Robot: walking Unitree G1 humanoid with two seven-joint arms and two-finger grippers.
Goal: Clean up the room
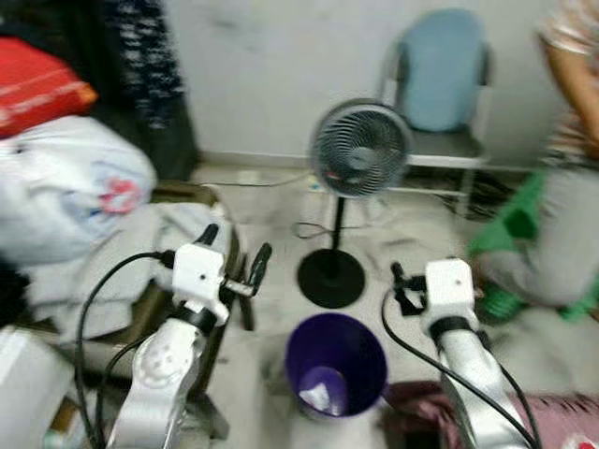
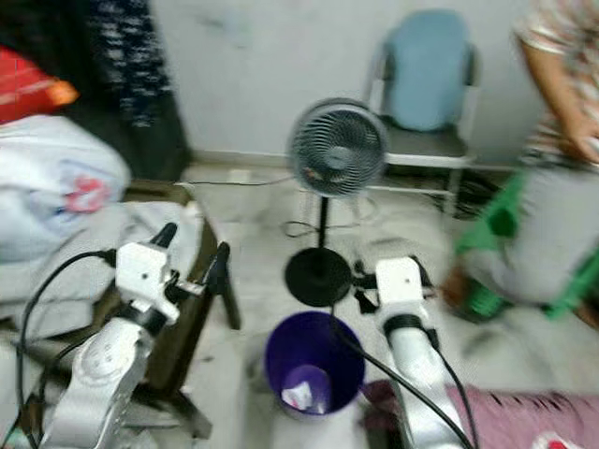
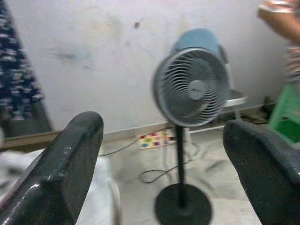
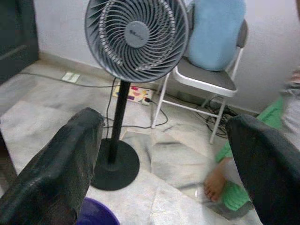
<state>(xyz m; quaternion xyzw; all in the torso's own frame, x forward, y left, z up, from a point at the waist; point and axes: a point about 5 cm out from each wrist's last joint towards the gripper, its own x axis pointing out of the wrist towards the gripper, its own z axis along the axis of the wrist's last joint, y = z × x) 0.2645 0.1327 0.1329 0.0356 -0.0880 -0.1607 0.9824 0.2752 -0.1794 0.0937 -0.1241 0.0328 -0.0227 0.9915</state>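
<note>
1. We take the purple bin (image 1: 337, 363) on the floor as our landmark; it stands between our two arms, with a pale scrap of litter (image 1: 325, 396) lying at its bottom.
2. Our left gripper (image 1: 233, 253) is raised just to the left of the bin, its fingers spread apart and empty; the left wrist view shows clear space between them.
3. Our right gripper (image 2: 388, 278) is up just to the right of the bin, fingers likewise released and carrying nothing.
4. Directly beyond the bin stands a grey pedestal fan (image 1: 360, 150) on a round black base (image 1: 330, 278), its cord trailing over the marble floor (image 4: 56, 98).
5. Behind the fan, against the wall, is a folding chair (image 4: 206, 77) with a blue cushion (image 1: 447, 65) on its back, and a power strip (image 3: 152, 139) lies by the skirting.
6. Left of the bin, a low stand holds crumpled white cloth (image 1: 122, 267) and a white plastic bag (image 1: 70, 187), with a red bag (image 1: 37, 89) above.
7. Right of the bin a person (image 1: 562, 168) squats beside something green (image 1: 510, 220).
8. Pink fabric (image 2: 524, 416) lies near the bin on its right.
</note>
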